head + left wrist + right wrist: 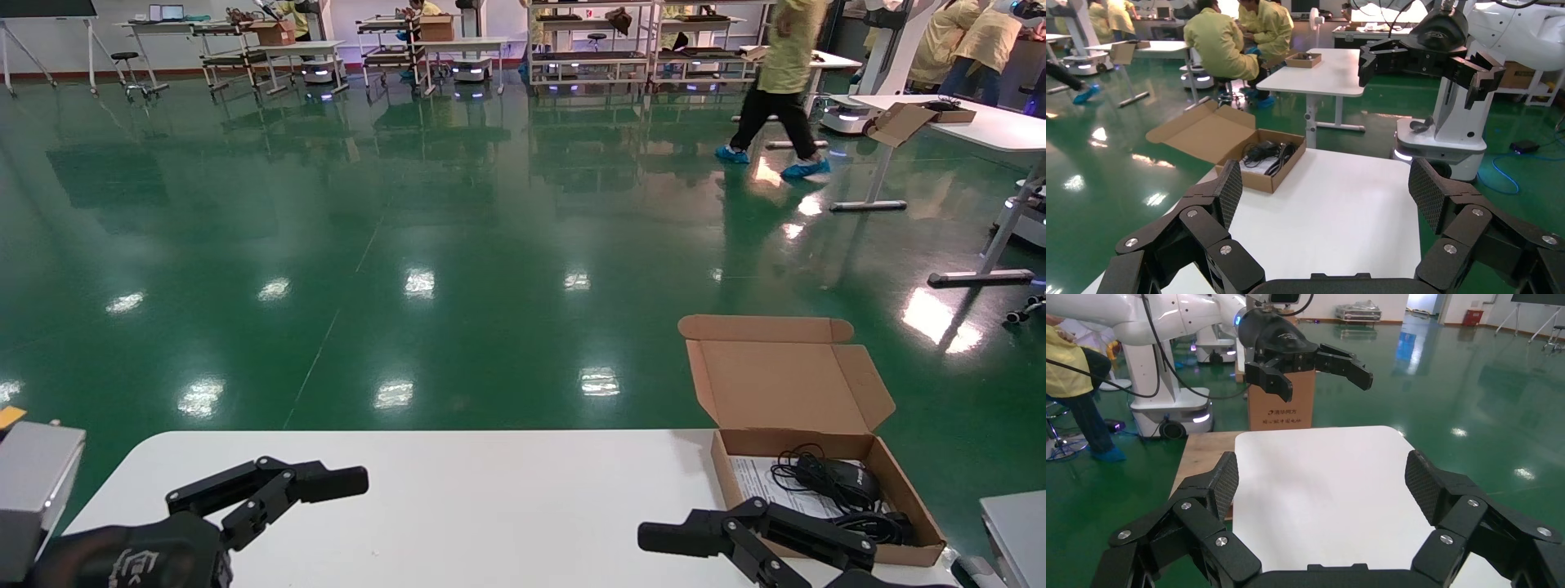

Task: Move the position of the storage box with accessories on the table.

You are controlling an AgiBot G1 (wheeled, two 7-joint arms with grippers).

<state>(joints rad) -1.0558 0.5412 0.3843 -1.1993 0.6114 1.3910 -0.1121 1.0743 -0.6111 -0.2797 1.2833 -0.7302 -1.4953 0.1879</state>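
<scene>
Corrugated cardboard makes the storage box [825, 490], lid open at the table [490, 506] right edge, probably light and flexible, so the spread-open right hand [719, 543] should grip a side wall; left hand [270, 490] open, idle.

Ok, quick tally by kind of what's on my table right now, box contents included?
Storage box: 1
Black mouse: 1
Black cable: 1
White paper sheet: 1
Total: 4, all at the table's right end; both tools, left and right, hold nothing.
</scene>
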